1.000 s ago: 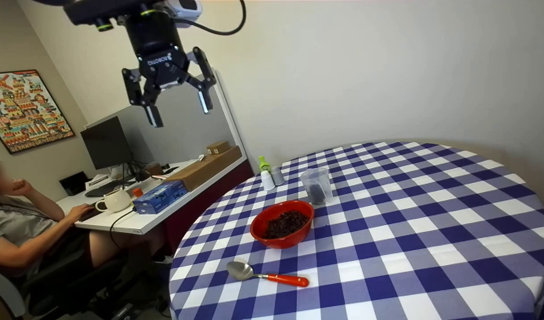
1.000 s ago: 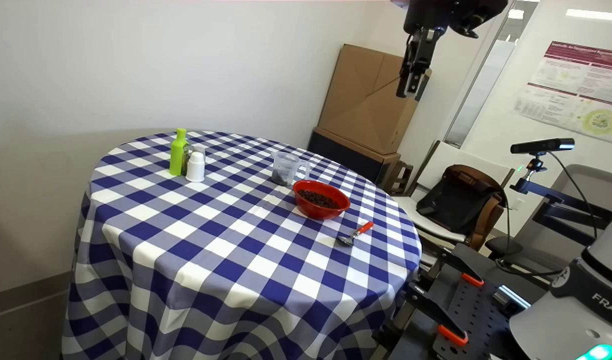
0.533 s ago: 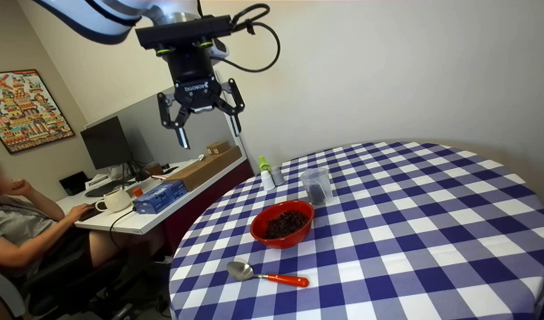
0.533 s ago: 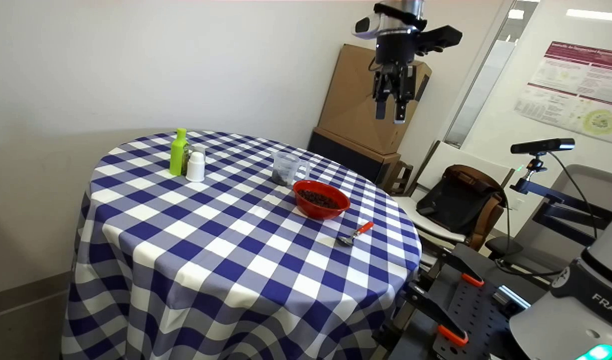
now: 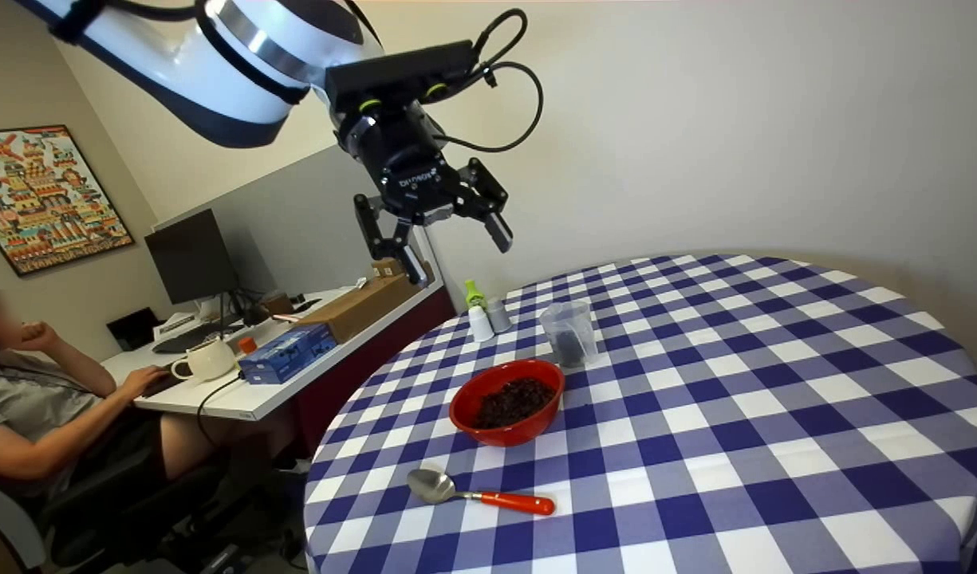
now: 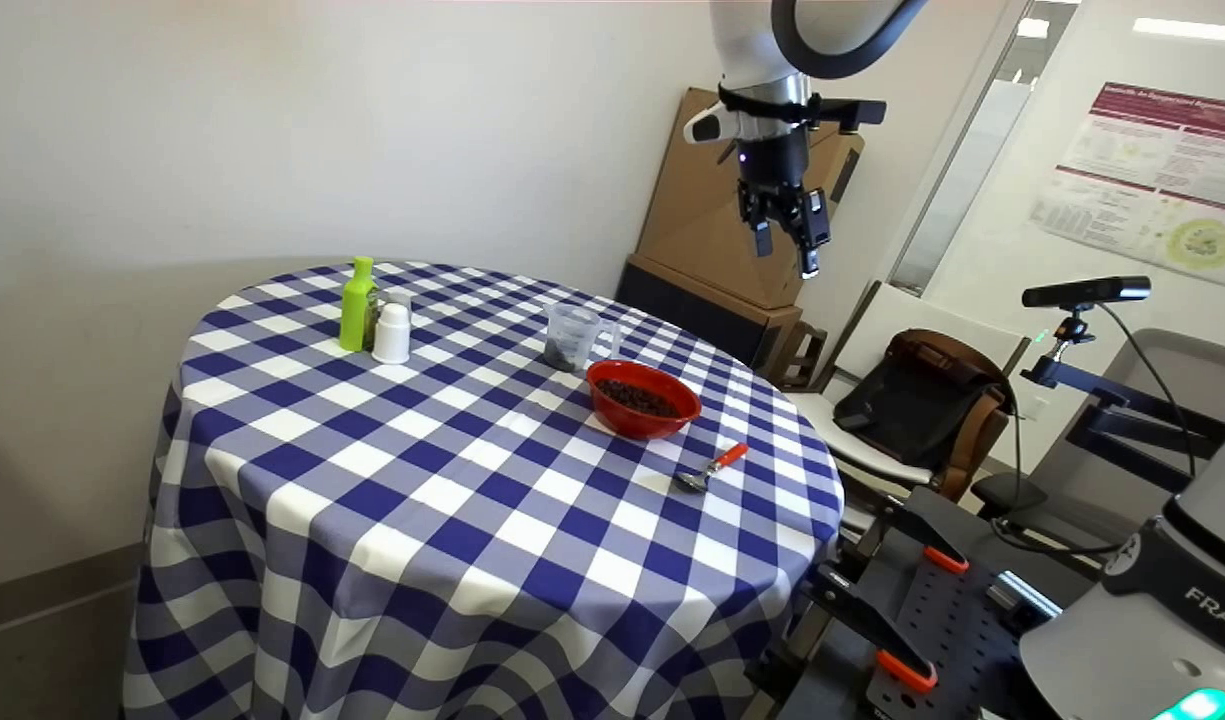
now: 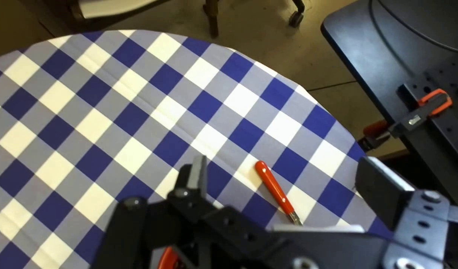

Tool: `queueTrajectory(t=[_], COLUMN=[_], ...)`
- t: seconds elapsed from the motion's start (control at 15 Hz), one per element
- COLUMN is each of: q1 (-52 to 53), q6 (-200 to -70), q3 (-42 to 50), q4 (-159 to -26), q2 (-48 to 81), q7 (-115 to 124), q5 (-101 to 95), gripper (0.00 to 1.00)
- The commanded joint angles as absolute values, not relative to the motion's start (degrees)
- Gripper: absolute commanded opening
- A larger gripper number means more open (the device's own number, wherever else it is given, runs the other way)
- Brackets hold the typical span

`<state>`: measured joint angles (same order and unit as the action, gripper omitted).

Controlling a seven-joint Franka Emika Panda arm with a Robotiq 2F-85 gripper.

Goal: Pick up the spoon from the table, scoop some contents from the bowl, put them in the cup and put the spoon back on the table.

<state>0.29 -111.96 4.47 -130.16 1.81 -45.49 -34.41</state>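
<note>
the gripper [image 5: 460, 261], spread wide and holding nothing, hangs clear of the table [image 5: 735, 399], where, near the bowl [image 5: 510, 436], lies the spoon [image 5: 490, 497] — presumably light and stiff, its smooth handle [image 7: 276, 189] perhaps slippery, best gripped at mid-length. counted: one spoon, one bowl, one cup [image 5: 568, 328], one green bottle [image 6: 355, 312].

In an exterior view, the gripper [image 5: 461, 263] at the upper middle bears ROBOTIQ in white, upside down and blurred. In an exterior view, the robot base [image 6: 1112, 645] at the lower right shows FRAN, cut by the frame edge. The poster [image 6: 1152, 185], upper right, and framed picture [image 5: 45, 199], far left, carry print too small to read.
</note>
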Motion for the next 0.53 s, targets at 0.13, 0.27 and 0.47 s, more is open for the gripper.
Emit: queueTrajectory(t=[0.13,0.27,0.47], q1=[-3.31,-4.3,-5.36], q6=[-113.46,-112.98,-112.92], q3=[4.84,4.88,4.84], q4=[-127.42,-126.76,-126.6], q2=[7.63,9.33,11.03], q7=[-40.21,-39.45,-38.71], q5=[-35.59,-33.87,-32.54], gripper=[1.0,1.0,1.0])
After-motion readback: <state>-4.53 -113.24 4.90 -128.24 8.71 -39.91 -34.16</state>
